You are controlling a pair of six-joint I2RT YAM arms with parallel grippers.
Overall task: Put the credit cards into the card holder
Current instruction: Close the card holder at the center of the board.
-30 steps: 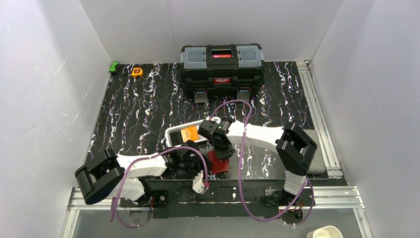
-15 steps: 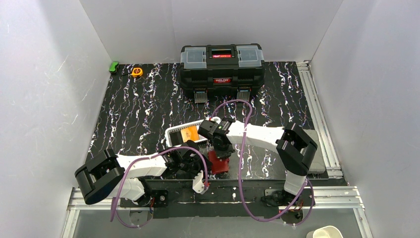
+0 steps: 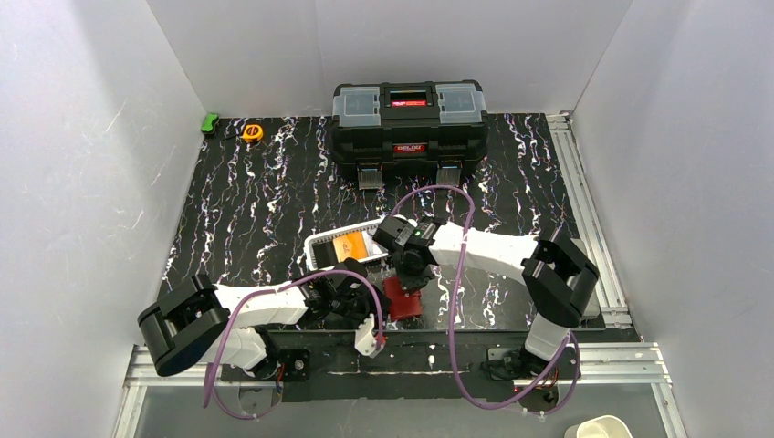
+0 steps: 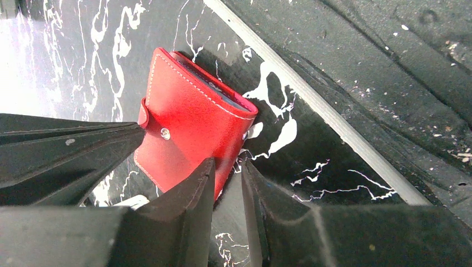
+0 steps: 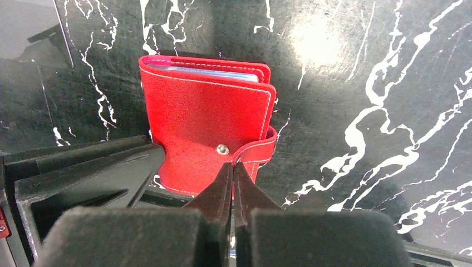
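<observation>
You're looking at the R gripper (image 5: 232, 167) first. Its jaws are pressing fully together, tips sitting right at the snap tab (image 5: 261, 149) on the 3 o'clock edge of the card holder (image 5: 206, 119) in the R wrist view. Can't tell whether the thin tab is being nipped or the tips are only resting against it. My read: it's going for the tab because the holder is lying folded w/ the snap undone, and nothing is going in until the holder's opened up.

The L gripper (image 4: 228, 186) is sitting at the holder's 9 o'clock in the top view. Its jaws are standing a narrow gap apart w/ the holder's edge right at that gap; can't tell if it's actually clamping. Prob. it's bracing the holder so it isn't sliding when the tab gets pulled.

The holder is lying flat at the table's (image 3: 256, 210) 6 o'clock edge, between both grippers. Pale edges are showing in its mouth at 12 o'clock; cards or sleeves, can't say.

At the holder's 10 o'clock the white basket (image 3: 315, 248) is sitting nearby, an orange card (image 3: 350, 246) lying in it. That one is waiting, I'd judge. The toolbox (image 3: 408, 119) is standing well apart at 12 o'clock.
</observation>
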